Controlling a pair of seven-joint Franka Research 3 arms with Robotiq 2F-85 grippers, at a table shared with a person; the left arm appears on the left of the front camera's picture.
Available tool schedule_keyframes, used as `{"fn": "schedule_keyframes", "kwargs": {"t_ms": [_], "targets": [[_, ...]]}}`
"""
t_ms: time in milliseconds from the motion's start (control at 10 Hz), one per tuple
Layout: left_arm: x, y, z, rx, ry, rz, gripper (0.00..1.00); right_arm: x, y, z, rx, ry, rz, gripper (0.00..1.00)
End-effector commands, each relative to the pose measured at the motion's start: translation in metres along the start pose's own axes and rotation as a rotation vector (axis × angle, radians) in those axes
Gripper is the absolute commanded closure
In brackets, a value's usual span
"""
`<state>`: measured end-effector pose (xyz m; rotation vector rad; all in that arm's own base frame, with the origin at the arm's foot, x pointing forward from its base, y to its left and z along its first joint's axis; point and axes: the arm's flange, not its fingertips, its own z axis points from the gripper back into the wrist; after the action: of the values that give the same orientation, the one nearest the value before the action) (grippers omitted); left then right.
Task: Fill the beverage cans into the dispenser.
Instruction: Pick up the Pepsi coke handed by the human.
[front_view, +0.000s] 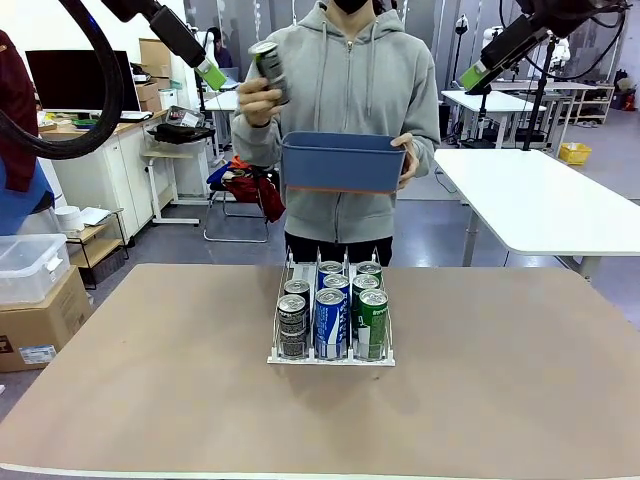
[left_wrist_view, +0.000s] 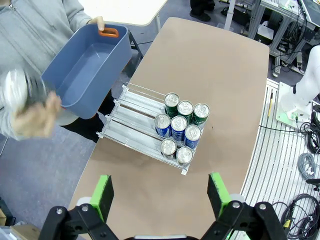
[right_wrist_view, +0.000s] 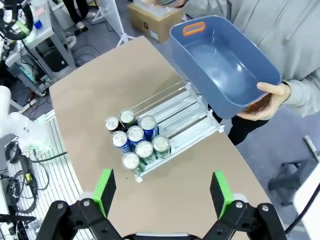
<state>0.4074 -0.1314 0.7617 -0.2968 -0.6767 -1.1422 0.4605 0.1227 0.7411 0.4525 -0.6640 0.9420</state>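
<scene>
Tabletop (front_view: 150, 390) bears the dispenser (front_view: 331, 358) — well below left gripper (left_wrist_view: 160, 195) and right gripper (right_wrist_view: 162, 192).

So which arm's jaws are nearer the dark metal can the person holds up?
Left. The jaws of the left arm hang just left of the dark metal can; those of the right arm hang beyond the blue plastic tub.
</scene>
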Motion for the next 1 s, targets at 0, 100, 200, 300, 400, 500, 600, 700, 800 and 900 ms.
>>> {"fn": "schedule_keyframes", "kwargs": {"t_ms": [0, 100, 200, 300, 400, 500, 600, 700, 800, 900], "targets": [[-0.002, -0.002, 0.001, -0.015, -0.005, 0.017, 0.00, -0.010, 0.010, 0.006, 0.002, -0.034, 0.025, 0.00], [-0.002, -0.002, 0.001, -0.015, -0.005, 0.017, 0.00, -0.012, 0.018, 0.006, -0.010, -0.038, 0.032, 0.00], [-0.002, -0.002, 0.001, -0.015, -0.005, 0.017, 0.00, -0.011, 0.020, 0.005, -0.033, -0.026, 0.034, 0.00], [-0.002, -0.002, 0.001, -0.015, -0.005, 0.017, 0.00, -0.001, 0.010, 0.010, -0.005, -0.013, 0.008, 0.00], [-0.002, -0.002, 0.001, -0.015, -0.005, 0.017, 0.00, -0.001, 0.010, 0.010, -0.005, -0.013, 0.008, 0.00], [-0.002, -0.002, 0.001, -0.015, -0.005, 0.017, 0.00, -0.001, 0.010, 0.010, -0.005, -0.013, 0.008, 0.00], [-0.002, -0.002, 0.001, -0.015, -0.005, 0.017, 0.00, -0.001, 0.010, 0.010, -0.005, -0.013, 0.008, 0.00], [-0.002, -0.002, 0.001, -0.015, -0.005, 0.017, 0.00, -0.001, 0.010, 0.010, -0.005, -0.013, 0.008, 0.00], [-0.002, -0.002, 0.001, -0.015, -0.005, 0.017, 0.00, -0.001, 0.010, 0.010, -0.005, -0.013, 0.008, 0.00], [-0.002, -0.002, 0.001, -0.015, -0.005, 0.017, 0.00, -0.001, 0.010, 0.010, -0.005, -0.013, 0.008, 0.00]]}}
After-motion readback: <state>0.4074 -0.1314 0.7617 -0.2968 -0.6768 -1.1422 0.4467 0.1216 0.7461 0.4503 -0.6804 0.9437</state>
